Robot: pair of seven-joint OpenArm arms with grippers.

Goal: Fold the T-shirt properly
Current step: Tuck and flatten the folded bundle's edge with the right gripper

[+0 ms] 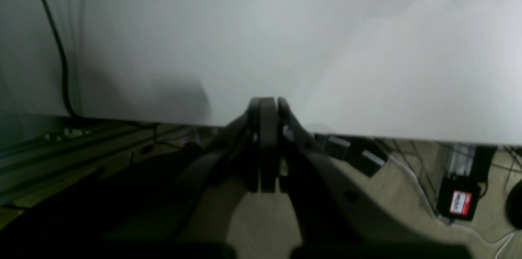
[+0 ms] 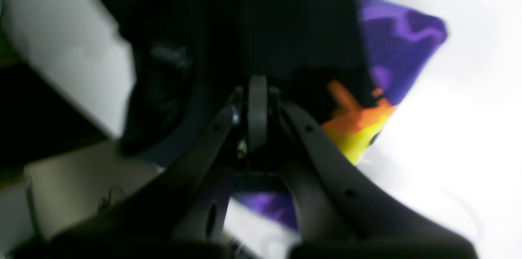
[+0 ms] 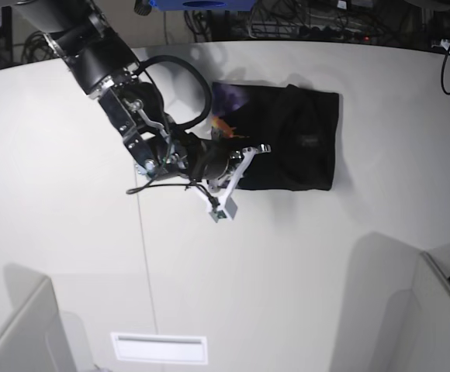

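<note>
- Pressing down from here could drag the folds out of line, since the right hand (image 2: pixel 257 81) is closed above the T-shirt (image 2: pixel 301 26), its tips pointing down at the black cloth. Whether they touch it I cannot tell.
- The T-shirt lies on the tabletop (image 3: pixel 287 271), bunched into a compact, partly folded shape, mostly black, with purple and orange print (image 2: pixel 350 116) showing along one side. Those uneven margins suggest the layers are not squared up, so another fold on top would probably lock the skew in.
- If the next move is a grasp, the closed right hand would have to open first; lowered as it is, it would only poke or shove the cloth.
- A shallow pinch might catch just the top layer and peel it off the rest; too deep a one could take several layers and undo the fold.
- The left hand (image 1: pixel 264 102) is closed too, with no cloth at its tips, well apart from the T-shirt near the tabletop's edge. With nothing steadying the far side, a one-handed pull would likely swing the whole bundle round.
- The right arm's looped cable (image 3: pixel 207 93) hangs close by the print side; a low sweep could let it snag or ruffle that edge.
</note>
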